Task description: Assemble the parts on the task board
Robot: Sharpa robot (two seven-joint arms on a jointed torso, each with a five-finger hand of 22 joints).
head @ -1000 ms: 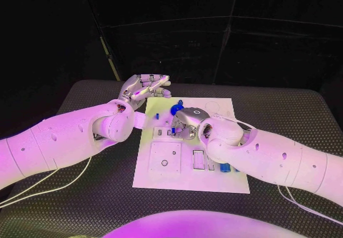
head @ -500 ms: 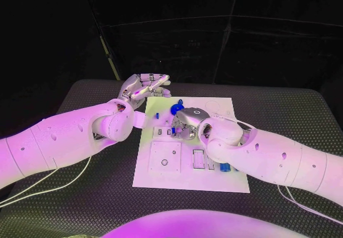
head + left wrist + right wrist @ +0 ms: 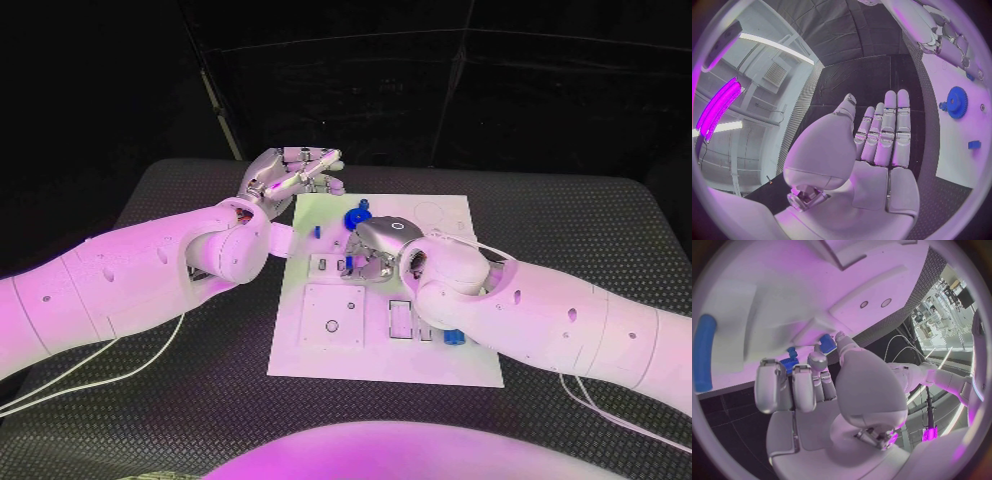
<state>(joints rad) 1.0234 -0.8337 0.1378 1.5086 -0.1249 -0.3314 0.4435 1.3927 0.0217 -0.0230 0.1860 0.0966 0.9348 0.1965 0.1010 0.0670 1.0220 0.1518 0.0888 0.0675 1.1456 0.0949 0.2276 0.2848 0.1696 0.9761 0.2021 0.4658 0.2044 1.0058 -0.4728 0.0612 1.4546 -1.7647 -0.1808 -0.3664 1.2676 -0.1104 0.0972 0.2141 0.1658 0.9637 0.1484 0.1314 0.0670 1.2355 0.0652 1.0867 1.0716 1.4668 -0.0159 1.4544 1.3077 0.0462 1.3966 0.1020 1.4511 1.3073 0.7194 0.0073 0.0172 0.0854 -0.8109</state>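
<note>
Nearest in the head view, a blue cylindrical part (image 3: 453,338) lies at the lower right of the task board (image 3: 433,370), apparently parked until needed. At frame centre the right hand (image 3: 378,248) is lowered onto the board, fingers curled around a small blue part (image 3: 827,343), seemingly to seat it. Farther, upper left, the left hand (image 3: 293,175) is held flat and released off the board's edge above the tabletop (image 3: 188,400), beside the blue gear (image 3: 356,216), probably clear of the work.
</note>
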